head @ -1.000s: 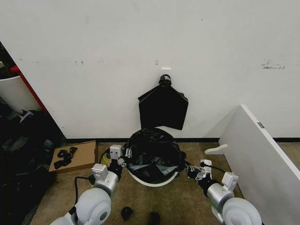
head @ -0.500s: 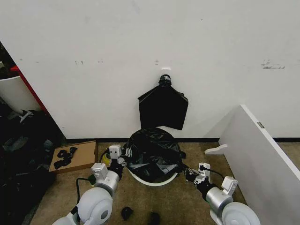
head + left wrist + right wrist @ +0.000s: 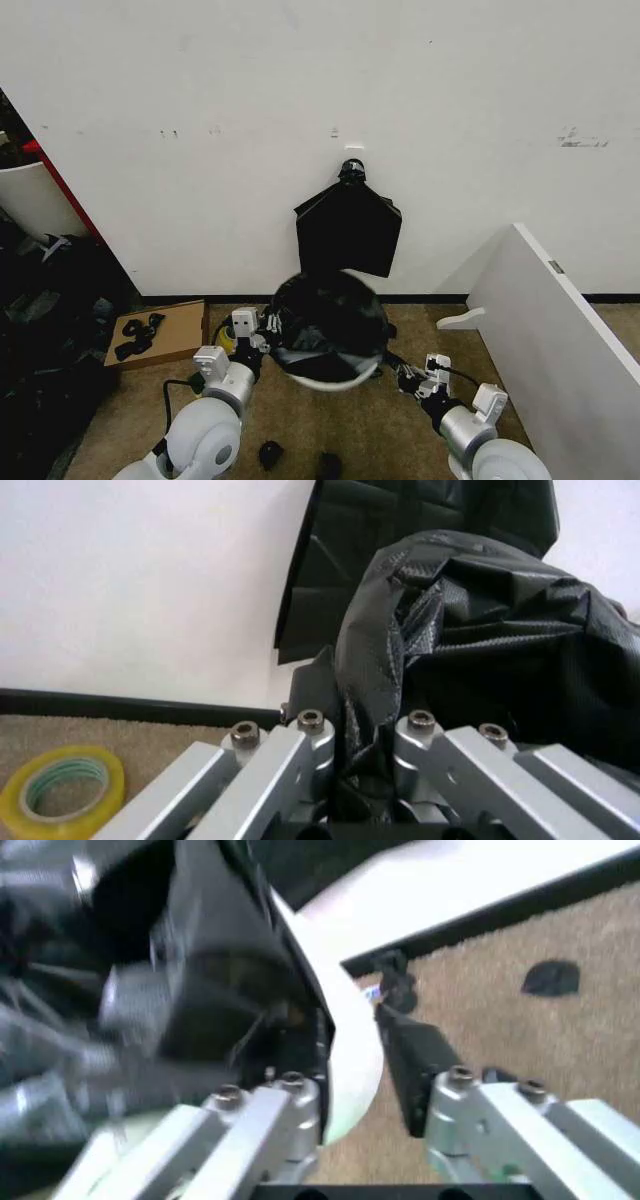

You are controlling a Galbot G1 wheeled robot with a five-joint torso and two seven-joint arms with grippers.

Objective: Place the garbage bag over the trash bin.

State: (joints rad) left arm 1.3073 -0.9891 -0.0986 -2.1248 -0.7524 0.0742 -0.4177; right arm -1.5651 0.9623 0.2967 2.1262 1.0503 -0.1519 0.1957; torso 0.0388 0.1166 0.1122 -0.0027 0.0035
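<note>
Trash bin now higher, blurred.

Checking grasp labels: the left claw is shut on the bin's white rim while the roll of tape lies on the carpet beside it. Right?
Not quite. The left wrist view shows the left claw shut on the garbage bag, not the white rim. The tape roll does lie on the carpet beside it.

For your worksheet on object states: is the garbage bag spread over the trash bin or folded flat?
Spread: the garbage bag drapes crumpled over the trash bin, whose lower rim shows beneath.
</note>
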